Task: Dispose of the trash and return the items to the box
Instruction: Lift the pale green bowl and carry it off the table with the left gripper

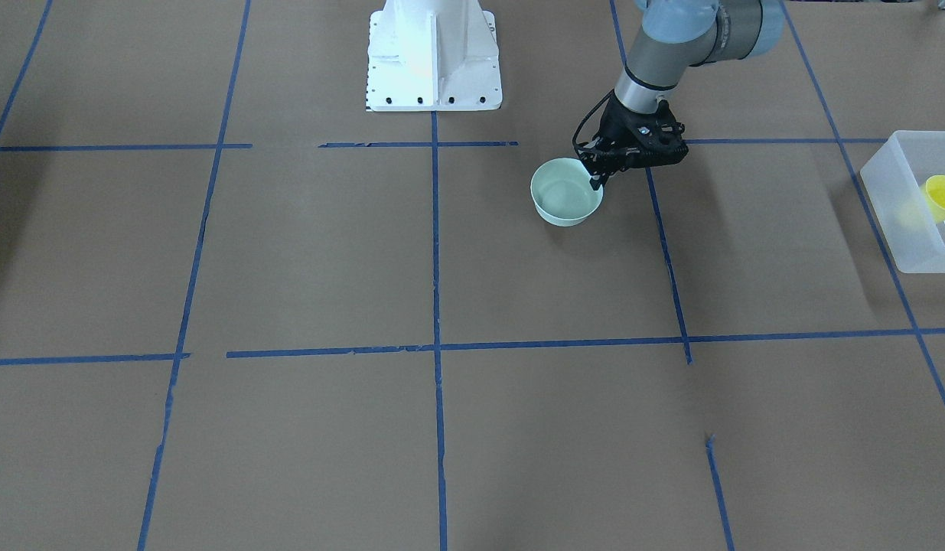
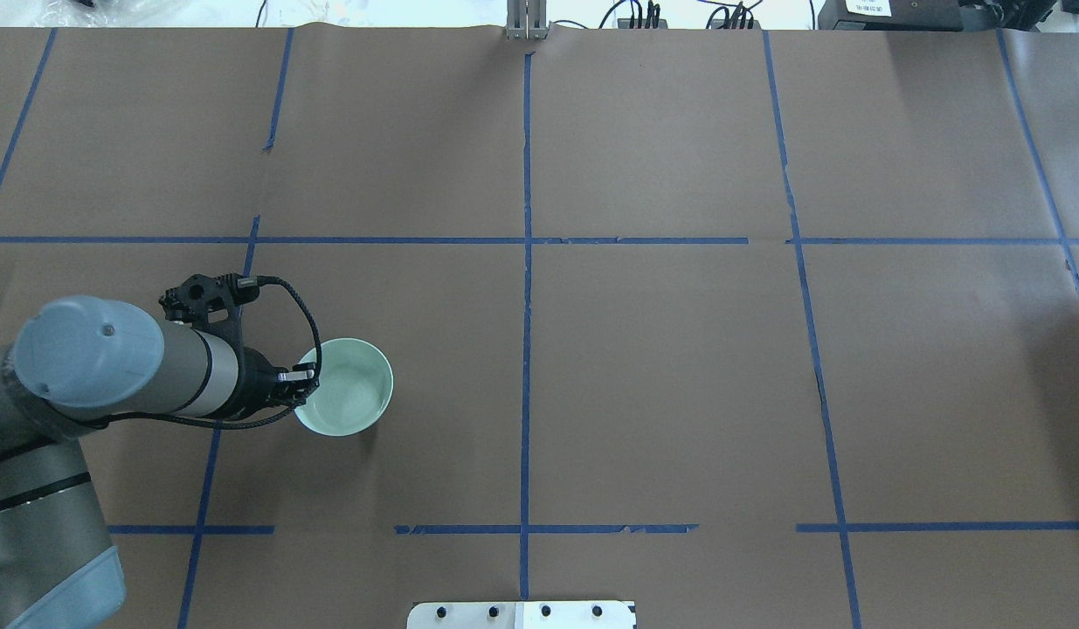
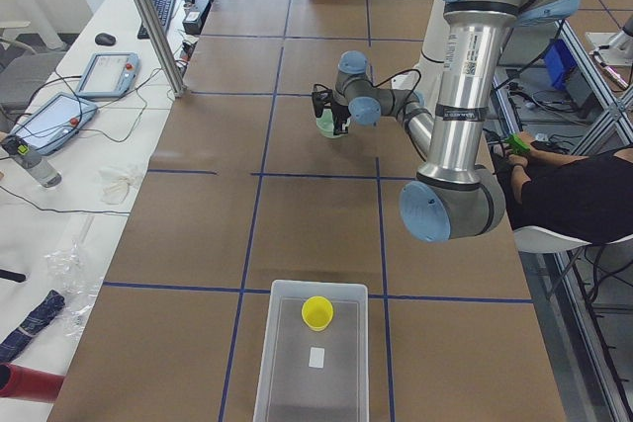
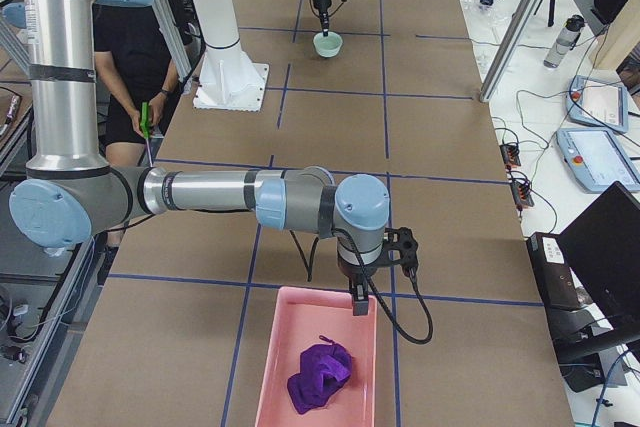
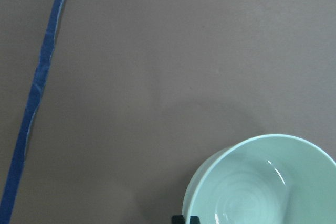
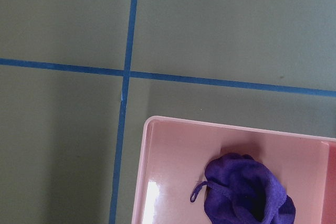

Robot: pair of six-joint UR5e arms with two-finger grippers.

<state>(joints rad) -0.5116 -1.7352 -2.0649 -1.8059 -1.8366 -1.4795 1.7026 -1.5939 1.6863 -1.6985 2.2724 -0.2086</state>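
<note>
The pale mint-green bowl (image 1: 566,200) sits near the robot's side of the table, also in the overhead view (image 2: 351,389) and the left wrist view (image 5: 262,182). My left gripper (image 1: 596,180) is shut on the bowl's rim, one finger inside and one outside. The yellow cup (image 1: 943,195) lies inside the translucent white box (image 1: 901,229) at the table's left end, also in the exterior left view (image 3: 316,311). My right gripper (image 4: 358,299) hangs over the rim of a pink tray; I cannot tell whether it is open or shut.
The pink tray (image 4: 270,377) at the right end holds a purple cloth (image 6: 247,187). The white robot base (image 1: 432,53) stands beside the bowl. A small white scrap (image 3: 316,356) lies in the box. A seated person (image 3: 574,185) is behind the robot.
</note>
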